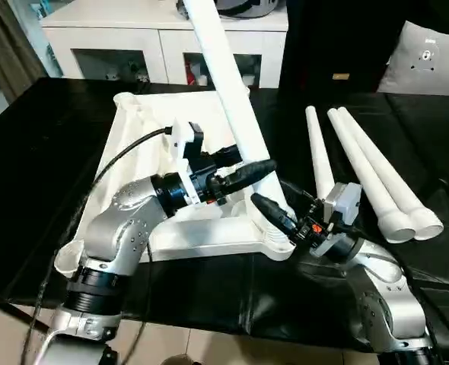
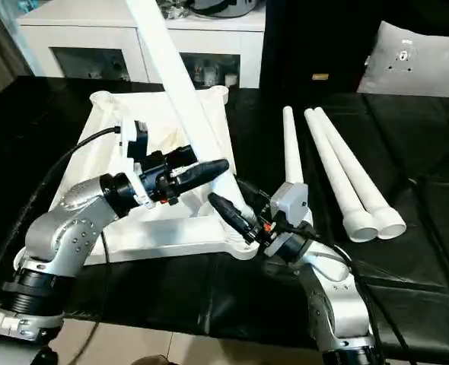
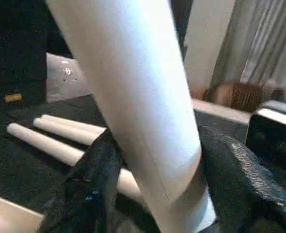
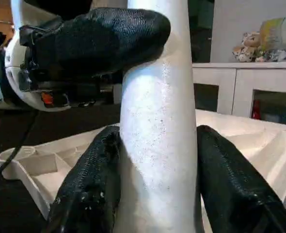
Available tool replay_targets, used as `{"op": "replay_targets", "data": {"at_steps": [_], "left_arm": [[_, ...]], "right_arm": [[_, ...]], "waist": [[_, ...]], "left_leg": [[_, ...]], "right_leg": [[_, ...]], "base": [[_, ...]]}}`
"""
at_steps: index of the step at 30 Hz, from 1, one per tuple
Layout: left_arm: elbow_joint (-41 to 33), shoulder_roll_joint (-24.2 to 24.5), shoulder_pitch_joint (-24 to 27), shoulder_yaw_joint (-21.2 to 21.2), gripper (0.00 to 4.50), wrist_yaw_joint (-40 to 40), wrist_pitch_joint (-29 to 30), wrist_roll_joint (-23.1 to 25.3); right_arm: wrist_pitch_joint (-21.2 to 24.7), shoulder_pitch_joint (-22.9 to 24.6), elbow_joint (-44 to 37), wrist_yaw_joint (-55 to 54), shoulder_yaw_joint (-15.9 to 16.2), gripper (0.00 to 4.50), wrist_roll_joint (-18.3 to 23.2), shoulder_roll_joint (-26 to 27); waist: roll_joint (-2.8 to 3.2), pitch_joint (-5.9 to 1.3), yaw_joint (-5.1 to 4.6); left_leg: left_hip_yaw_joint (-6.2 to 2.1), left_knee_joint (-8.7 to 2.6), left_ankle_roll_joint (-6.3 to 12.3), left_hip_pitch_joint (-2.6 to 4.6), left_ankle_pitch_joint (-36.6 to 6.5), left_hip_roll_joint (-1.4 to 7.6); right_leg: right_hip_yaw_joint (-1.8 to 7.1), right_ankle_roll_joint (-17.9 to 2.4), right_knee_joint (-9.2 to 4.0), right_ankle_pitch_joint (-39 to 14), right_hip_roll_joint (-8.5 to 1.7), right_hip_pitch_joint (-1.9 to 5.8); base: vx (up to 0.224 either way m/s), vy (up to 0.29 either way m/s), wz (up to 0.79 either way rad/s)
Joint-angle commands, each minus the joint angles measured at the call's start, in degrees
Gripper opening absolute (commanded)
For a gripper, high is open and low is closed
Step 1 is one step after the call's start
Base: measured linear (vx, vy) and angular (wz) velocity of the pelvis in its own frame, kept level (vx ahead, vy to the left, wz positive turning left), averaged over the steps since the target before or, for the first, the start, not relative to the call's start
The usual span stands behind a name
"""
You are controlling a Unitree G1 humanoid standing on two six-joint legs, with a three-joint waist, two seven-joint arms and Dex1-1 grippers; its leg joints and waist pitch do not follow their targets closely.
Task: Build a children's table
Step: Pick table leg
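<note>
The white table top (image 1: 143, 144) lies underside up on the black surface, ribs showing. One white leg (image 1: 224, 68) rises tilted from the near right corner socket (image 1: 280, 242), leaning away toward the left. My left gripper (image 1: 256, 164) is shut on the leg partway up, its fingers (image 3: 92, 184) pressed on both sides. Just below it, my right gripper (image 1: 270, 200) is shut on the same leg (image 4: 157, 121) close to the socket. The right wrist view has a left finger (image 4: 99, 39) across the leg, above my right gripper's own fingers (image 4: 92, 184).
Three loose white legs (image 1: 369, 171) lie side by side on the black surface to the right of the top. A grey-white cushion (image 1: 426, 57) sits at the far right. A white cabinet (image 1: 133, 38) stands behind the work surface.
</note>
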Motion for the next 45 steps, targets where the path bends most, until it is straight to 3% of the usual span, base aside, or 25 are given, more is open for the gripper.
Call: {"op": "replay_targets", "data": {"at_steps": [1,11,14,15,21,27,28,29,31,40,42,44,45], "left_arm": [[1.4,1.46,-0.57,0.54,2.23,0.21,-1.16,2.24],[2.06,1.34,-0.1,-0.82,2.09,-1.13,-2.65,2.83],[0.88,0.96,0.15,-0.47,2.06,-1.57,0.29,0.56],[-0.53,0.58,0.27,-0.58,2.06,-0.29,5.19,-1.54],[-1.36,-2.49,-0.47,1.98,1.98,4.12,10.14,-6.08],[-0.75,-2.22,-1.38,2.12,1.93,6.68,9.99,-3.75],[-0.79,-1.91,-1.68,2.12,1.92,7.74,10.39,-2.54],[-0.72,-1.81,-1.84,2.15,1.92,8.2,10.66,-2.2],[-0.78,-1.64,-2.19,2.31,1.92,9.02,11.36,-1.99],[0.84,0.1,-4.4,4.85,1.92,12.16,14.11,-2.21],[0.91,0.91,-4.78,5.85,1.92,11.82,14.78,-2.73],[0.93,1.11,-4.87,6.12,1.92,11.72,14.95,-2.96],[0.48,1.78,-5.04,6.34,1.92,10.54,15.55,-3.96]], "right_arm": [[-1.01,-0.5,-1.12,0.29,0.0,1.89,0.49,-0.27],[-1.53,-0.57,-0.41,0.78,0.65,1.89,0.13,-0.92],[-1.55,-0.54,-0.39,0.72,0.61,1.89,0.13,-0.97],[-1.68,-0.63,-0.28,0.55,0.58,1.89,-0.02,-1.0],[-2.09,-1.27,0.33,-0.52,0.79,1.89,-1.08,-0.99],[-2.29,-2.36,1.45,-2.06,0.54,1.89,-2.02,-0.81],[-1.98,-2.72,1.78,-2.2,0.43,2.44,-1.87,-0.79],[-1.98,-2.86,1.85,-2.3,0.36,2.58,-1.88,-0.78],[1.14,-2.9,1.15,-1.05,0.15,2.59,1.11,-0.64],[4.34,-1.74,-2.45,0.28,-2.02,3.42,6.19,-2.03],[10.27,-2.22,-5.07,-0.85,-6.15,3.64,13.72,-2.68],[11.44,-2.62,-5.4,-1.6,-7.55,3.8,15.44,-2.83],[17.36,-3.62,-5.7,-4.78,-10.86,3.8,19.5,-4.28]], "waist": [[0.12,-3.72,-0.23],[0.06,-3.7,-0.24],[0.0,-3.72,-0.21],[-0.01,-3.71,-0.25],[-0.26,-3.66,-0.19],[-0.27,-3.66,-0.14],[-0.31,-3.65,-0.18],[-0.34,-3.66,-0.24],[-0.32,-3.6,-0.29],[-0.24,-3.73,0.01],[-0.16,-3.82,0.12],[-0.14,-3.85,0.17],[-0.26,-3.82,0.15]], "left_leg": [[-1.55,-4.86,5.26,-0.02,-2.54,5.38],[-1.5,-4.91,5.15,-0.03,-3.09,5.39],[-1.46,-4.85,5.08,0.0,-2.95,5.4],[-1.43,-4.87,5.04,0.01,-3.02,5.41],[-1.33,-4.73,5.34,-0.08,-2.86,5.31],[-1.42,-4.73,6.03,-0.12,-1.93,5.26],[-1.4,-4.73,6.11,-0.14,-1.9,5.23],[-1.43,-4.71,6.17,-0.13,-1.72,5.22],[-1.41,-4.67,6.12,-0.11,-1.84,5.19],[-1.47,-4.57,6.8,-0.17,-0.85,5.22],[-1.57,-4.54,7.06,-0.08,-0.39,5.31],[-1.57,-4.54,7.04,-0.04,-0.22,5.33],[-1.54,-4.6,6.79,0.03,-0.08,5.28]], "right_leg": [[3.15,-15.43,-3.87,1.54,-5.68,3.24],[3.17,-15.89,-3.84,1.65,-5.76,3.27],[3.18,-16.16,-3.74,1.8,-5.78,3.24],[3.16,-16.32,-3.7,1.78,-5.73,3.24],[3.18,-16.67,-3.87,0.89,-5.75,3.26],[3.12,-15.76,-3.98,0.01,-5.62,3.19],[3.13,-15.68,-4.03,-0.02,-5.6,3.19],[3.12,-15.6,-4.0,-0.03,-5.65,3.24],[3.11,-15.51,-4.04,-0.25,-5.57,3.23],[3.05,-15.68,-3.91,1.02,-5.6,3.25],[3.04,-15.75,-3.8,1.47,-5.65,3.22],[3.04,-15.7,-3.85,1.41,-5.69,3.17],[3.02,-15.67,-3.89,1.17,-5.62,3.17]], "base": [[0.0,0.0,0.0],[0.0,0.0,0.0],[0.0,0.0,0.0],[0.0,0.0,0.0],[0.0,0.0,0.0],[0.0,0.0,0.0],[0.0,0.0,0.0],[0.0,0.0,0.0],[0.0,0.0,0.0],[0.0,0.0,0.0],[0.0,0.0,0.0],[0.0,0.0,0.0],[0.0,0.0,0.0]]}}
